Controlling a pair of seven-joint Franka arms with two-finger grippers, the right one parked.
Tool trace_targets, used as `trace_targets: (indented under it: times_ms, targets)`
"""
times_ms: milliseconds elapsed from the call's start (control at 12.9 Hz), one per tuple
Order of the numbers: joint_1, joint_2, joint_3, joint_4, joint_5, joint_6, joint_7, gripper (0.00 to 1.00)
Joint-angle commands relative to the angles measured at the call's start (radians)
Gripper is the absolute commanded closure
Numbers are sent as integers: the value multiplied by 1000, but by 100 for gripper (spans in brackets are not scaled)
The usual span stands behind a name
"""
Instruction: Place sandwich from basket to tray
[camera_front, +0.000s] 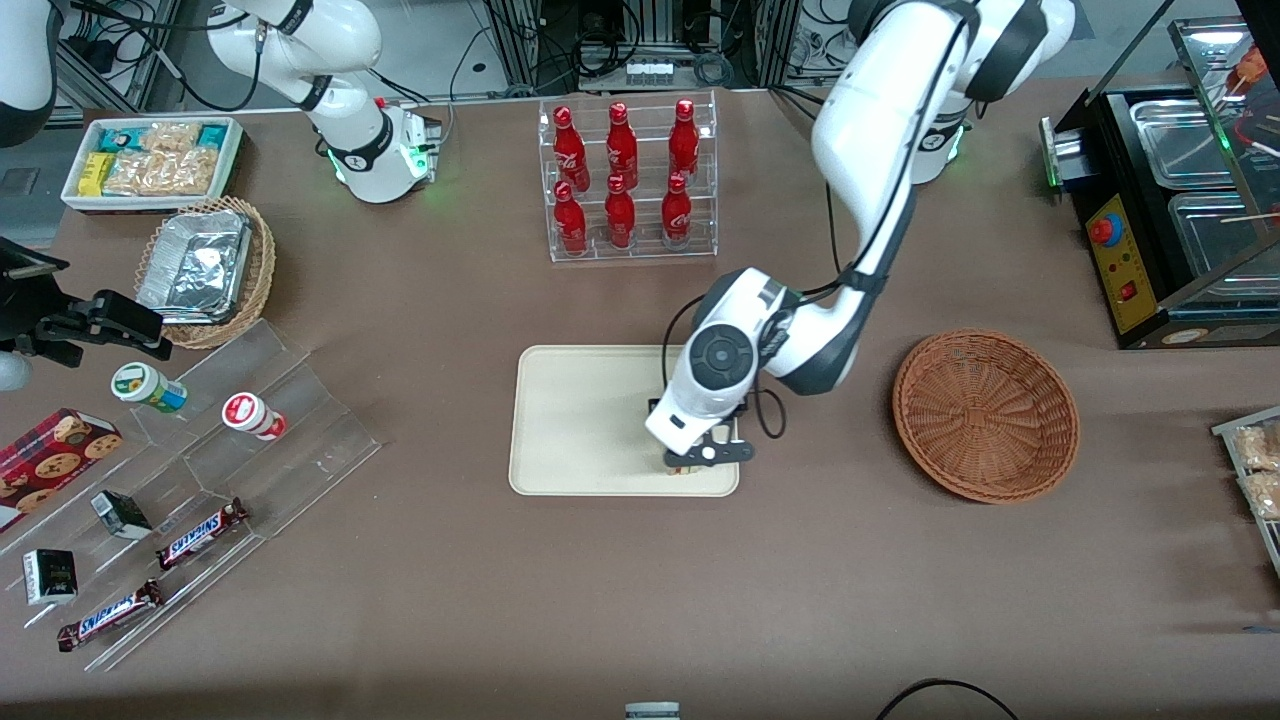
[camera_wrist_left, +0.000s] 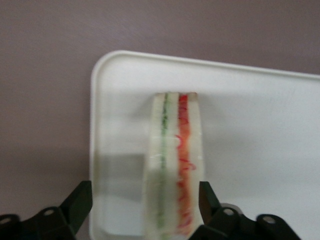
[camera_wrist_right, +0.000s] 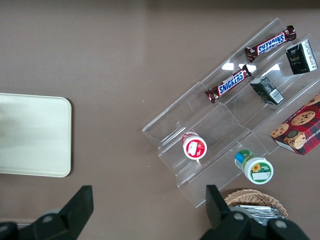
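Left arm's gripper sits low over the tray, at the tray's 4 o'clock corner in the front view. Wrist view: gripper is spread; both fingers stand apart from the sandwich. Sandwich stands on edge on the tray, cut side up, near a rounded corner. Whether it rests fully on the tray floor: cannot tell, but looks set down.

Basket lies at the tray's 3 o'clock, toward the working arm's end of the table; no sandwich in it.

Step in hand, by judgement: release. Next move calls for a straight lift clear without a finger tipping the wedge.
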Motion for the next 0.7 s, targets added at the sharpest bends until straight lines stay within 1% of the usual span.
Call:
trace_targets:
  times_ms: [0,78,233,388,543,621]
  targets:
    - [75,-136,-1,-25,0,-124,-8,0]
    - [112,-175,4,-25,3,-171,-5,0]
    - [156,-238,50,-28,57,-209,-2,0]
    - [198,-300,91,-42,68,-253,1,0]
    - [242,-412,114,-135,66,-243,21,0]
    - [259,-467,116,-175,68,-250,62,0]
